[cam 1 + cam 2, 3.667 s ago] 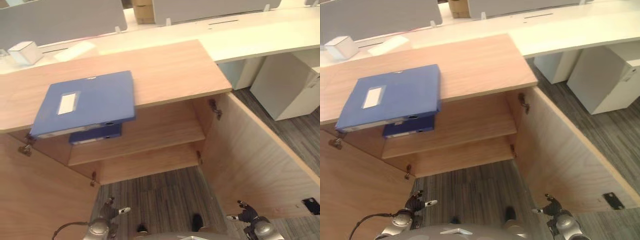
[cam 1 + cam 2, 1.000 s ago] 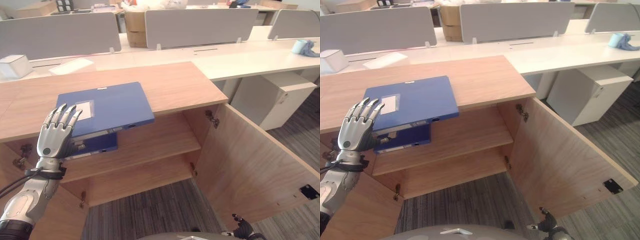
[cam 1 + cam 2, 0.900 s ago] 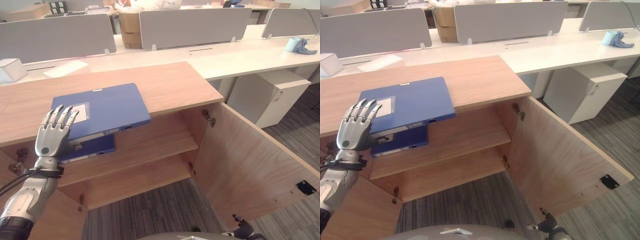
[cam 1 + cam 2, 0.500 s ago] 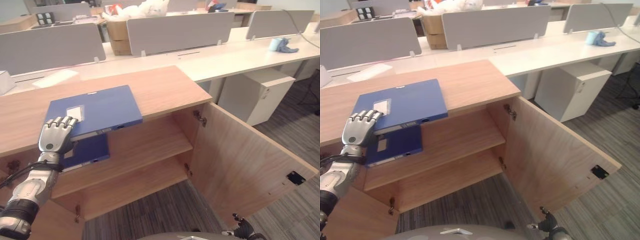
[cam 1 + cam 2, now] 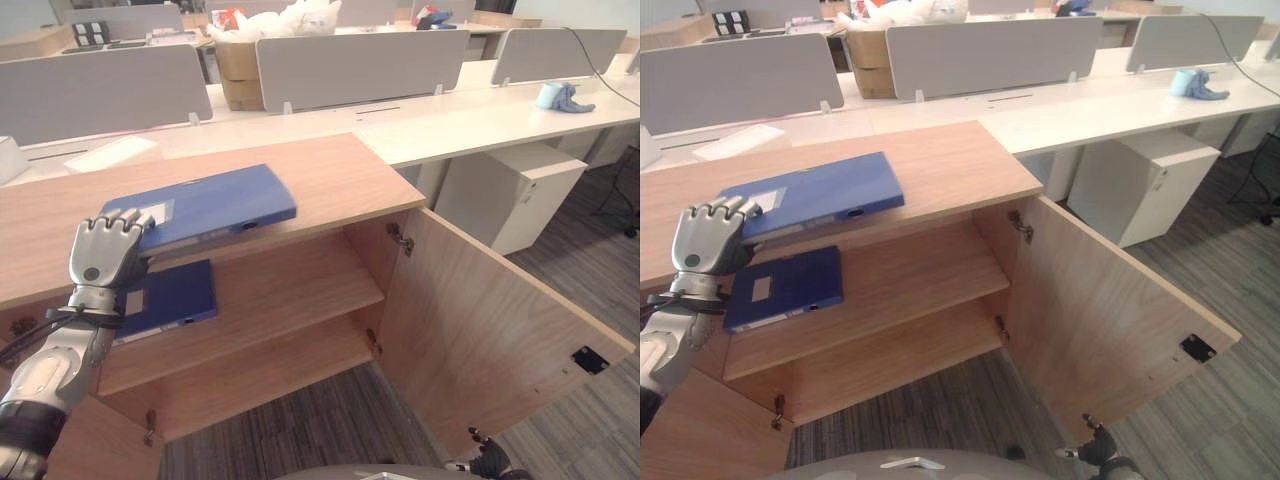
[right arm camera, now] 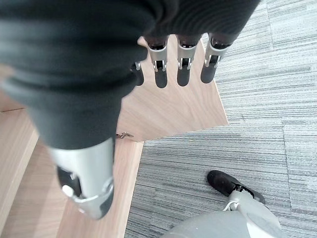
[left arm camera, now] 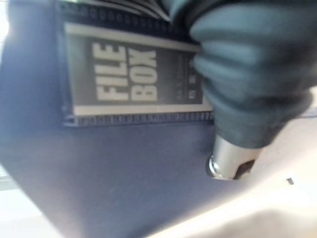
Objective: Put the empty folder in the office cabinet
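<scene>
Left eye view: left hand point(image 5: 105, 252) curled over the near left corner of the blue folder point(image 5: 205, 205), fingers on its cover by the white label, folder tipped up off the cabinet point(image 5: 330, 170) top at that corner. Likely a stiff, boxy, light thing – smooth plastic skin, so slippery under a fingertip pinch; better taken along the spine edge or with the thumb beneath. Just under the hand, a second folder point(image 5: 170, 298) lies flat on the upper shelf point(image 5: 290, 290), taking its left part; free room well to the right of the hand. Open door point(image 5: 480, 330) far to the right, clear of the path.

Right eye view: same grip, same tilt. Right hand point(image 5: 1092, 447) low, well away from the work. Desk point(image 5: 1120, 100) with grey dividers beyond the cabinet – no obstacle.

Left wrist view: cover and label of the folder right against the hand point(image 7: 233, 163).

Right wrist view: right hand point(image 6: 168, 74) loose, fingers straight, nothing held, over the floor point(image 6: 267, 144) beside the door point(image 6: 168, 111).
</scene>
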You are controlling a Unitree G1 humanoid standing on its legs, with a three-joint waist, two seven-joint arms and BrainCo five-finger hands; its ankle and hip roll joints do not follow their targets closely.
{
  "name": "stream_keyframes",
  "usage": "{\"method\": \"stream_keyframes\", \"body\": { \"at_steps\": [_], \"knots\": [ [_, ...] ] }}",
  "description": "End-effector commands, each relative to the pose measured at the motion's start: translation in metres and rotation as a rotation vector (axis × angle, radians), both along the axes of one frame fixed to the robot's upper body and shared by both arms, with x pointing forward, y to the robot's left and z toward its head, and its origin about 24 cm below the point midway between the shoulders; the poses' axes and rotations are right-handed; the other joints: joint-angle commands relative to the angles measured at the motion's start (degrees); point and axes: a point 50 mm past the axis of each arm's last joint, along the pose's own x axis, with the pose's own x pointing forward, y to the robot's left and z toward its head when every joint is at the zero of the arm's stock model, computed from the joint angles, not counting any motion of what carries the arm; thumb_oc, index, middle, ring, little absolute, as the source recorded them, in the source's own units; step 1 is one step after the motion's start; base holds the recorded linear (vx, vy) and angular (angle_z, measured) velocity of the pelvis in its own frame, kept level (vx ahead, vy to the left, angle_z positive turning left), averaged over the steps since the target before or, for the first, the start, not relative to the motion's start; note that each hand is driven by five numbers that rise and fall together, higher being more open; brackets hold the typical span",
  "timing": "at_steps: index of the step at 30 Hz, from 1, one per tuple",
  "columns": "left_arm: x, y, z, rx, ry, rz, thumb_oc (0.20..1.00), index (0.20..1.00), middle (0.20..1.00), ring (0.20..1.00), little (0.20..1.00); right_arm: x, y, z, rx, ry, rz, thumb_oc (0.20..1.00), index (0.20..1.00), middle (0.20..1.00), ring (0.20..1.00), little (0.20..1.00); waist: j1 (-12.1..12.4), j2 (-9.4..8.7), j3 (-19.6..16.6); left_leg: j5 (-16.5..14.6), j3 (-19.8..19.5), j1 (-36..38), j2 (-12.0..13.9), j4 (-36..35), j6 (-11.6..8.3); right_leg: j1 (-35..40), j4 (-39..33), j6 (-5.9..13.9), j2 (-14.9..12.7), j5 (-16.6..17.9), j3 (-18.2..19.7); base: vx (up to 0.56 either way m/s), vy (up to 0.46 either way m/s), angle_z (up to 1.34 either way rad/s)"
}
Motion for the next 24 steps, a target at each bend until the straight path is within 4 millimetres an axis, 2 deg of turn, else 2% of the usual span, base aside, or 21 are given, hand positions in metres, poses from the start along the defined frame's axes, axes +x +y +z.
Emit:
{"method": "stream_keyframes", "body": {
  "at_steps": [1,4,6,7,9,12,14,15,16,17,19,23,24],
  "knots": [
    [0.014,-0.001,0.064,-0.183,-0.29,-0.09,0.2,0.2,0.2,0.2,0.2,0.041,-0.006,0.014,-0.023,-0.135,0.03,1.0,1.0,1.0,1.0,1.0,0.12,1.01,1.39,-5.75,-4.13,1.99,0.14,0.11,-0.45,0.91,0.83,3.99,-3.88,0.14,-0.06,0.0,0.0,0.0],
    [0.005,-0.015,0.088,-0.296,-0.403,-0.219,0.2,0.2,0.2,0.2,0.2,0.042,-0.005,0.015,-0.022,-0.133,0.053,1.0,1.0,1.0,1.0,1.0,0.44,0.92,1.25,-5.68,-4.36,2.08,0.07,0.11,-0.44,1.17,0.8,3.88,-3.93,0.07,-0.31,0.0,0.001,0.01],
    [0.002,-0.018,0.094,-0.341,-0.435,-0.252,0.2,0.2,0.2,0.2,0.2,0.043,-0.005,0.014,-0.021,-0.131,0.06,1.0,1.0,1.0,1.0,1.0,0.57,0.89,1.21,-5.68,-4.4,2.12,0.11,0.11,-0.45,1.26,0.77,3.84,-3.96,0.03,-0.37,0.0,0.0,0.0],
    [-0.004,-0.026,0.104,-0.439,-0.503,-0.331,0.2,0.2,0.2,0.2,0.2,0.042,-0.003,0.013,-0.02,-0.122,0.069,1.0,1.0,1.0,1.0,1.0,0.75,0.81,1.09,-5.68,-4.56,2.19,0.13,0.11,-0.45,1.38,0.74,3.74,-3.99,-0.02,-0.51,0.01,-0.012,0.04],
    [-0.011,-0.037,0.112,-0.586,-0.559,-0.449,0.2,0.2,0.2,0.2,0.2,0.043,-0.003,0.013,-0.022,-0.12,0.077,1.0,1.0,1.0,1.0,1.0,0.86,0.72,1.06,-5.65,-4.81,2.22,0.13,0.11,-0.4,1.49,0.7,3.67,-3.93,-0.07,-0.64,0.01,-0.01,0.1],
    [-0.017,-0.049,0.118,-0.844,-0.549,-0.654,0.2,0.2,0.2,0.2,0.2,0.044,-0.006,0.014,-0.029,-0.115,0.083,1.0,1.0,1.0,1.0,1.0,0.97,0.86,1.15,-5.57,-5.16,2.17,0.13,0.11,-0.34,1.68,0.68,3.59,-3.88,-0.19,-0.88,0.01,0.0,0.07],
    [-0.018,-0.055,0.115,-1.065,-0.5,-0.805,0.2,0.2,0.2,0.2,0.2,0.053,-0.006,0.02,-0.026,-0.153,0.104,1.0,1.0,1.0,1.0,1.0,0.83,0.82,1.43,-5.49,-5.24,2.13,0.13,0.11,-0.26,1.72,0.71,3.47,-3.85,-0.17,-0.92,0.0,0.0,0.0],
    [-0.018,-0.055,0.115,-1.065,-0.5,-0.805,0.2,0.2,0.2,0.2,0.2,0.053,-0.006,0.02,-0.026,-0.153,0.104,1.0,1.0,1.0,1.0,1.0,0.83,0.82,1.43,-5.49,-5.24,2.13,0.13,0.11,-0.26,1.72,0.71,3.47,-3.85,-0.17,-0.92,0.0,0.0,0.0],
    [-0.018,-0.058,0.112,-1.144,-0.465,-0.855,0.2,0.2,0.2,0.2,0.2,0.058,-0.005,0.024,-0.017,-0.181,0.107,1.0,1.0,1.0,1.0,1.0,0.77,0.8,1.54,-5.47,-5.23,2.08,0.14,0.11,-0.23,1.7,0.7,3.45,-3.85,-0.14,-0.9,0.0,0.0,0.0],
    [-0.014,-0.063,0.097,-1.339,-0.35,-0.944,0.2,0.2,0.2,0.2,0.2,0.072,-0.005,0.037,0.004,-0.262,0.12,1.0,1.0,1.0,1.0,1.0,0.61,0.84,1.86,-5.36,-5.17,1.96,0.16,0.11,-0.11,1.59,0.72,3.41,-3.84,-0.02,-0.89,0.0,0.0,0.0],
    [-0.012,-0.07,0.08,-1.497,-0.222,-0.988,0.2,0.2,0.2,0.2,0.2,0.09,-0.003,0.056,0.034,-0.367,0.144,1.0,1.0,1.0,1.0,1.0,0.62,0.86,2.25,-5.25,-5.23,1.76,0.16,0.11,0.08,1.47,0.73,3.33,-3.83,0.11,-0.79,-0.02,0.007,-0.01],
    [-0.017,-0.071,0.061,-1.603,-0.022,-1.012,0.2,0.2,0.2,0.2,0.2,0.113,-0.001,0.094,0.085,-0.544,0.204,1.0,1.0,1.0,1.0,1.0,1.01,0.8,2.72,-5.03,-5.41,1.34,0.06,0.11,0.25,1.36,0.81,3.33,-3.89,0.25,-1.04,-0.01,0.004,0.0],
    [-0.018,-0.071,0.051,-1.661,0.065,-1.006,0.2,0.2,0.2,0.2,0.2,0.121,0.002,0.115,0.119,-0.628,0.241,1.0,1.0,1.0,1.0,1.0,1.23,0.75,2.94,-4.9,-5.47,1.21,0.05,0.11,0.32,1.32,0.88,3.41,-3.92,0.3,-1.23,0.0,0.0,0.0]
  ]
}}
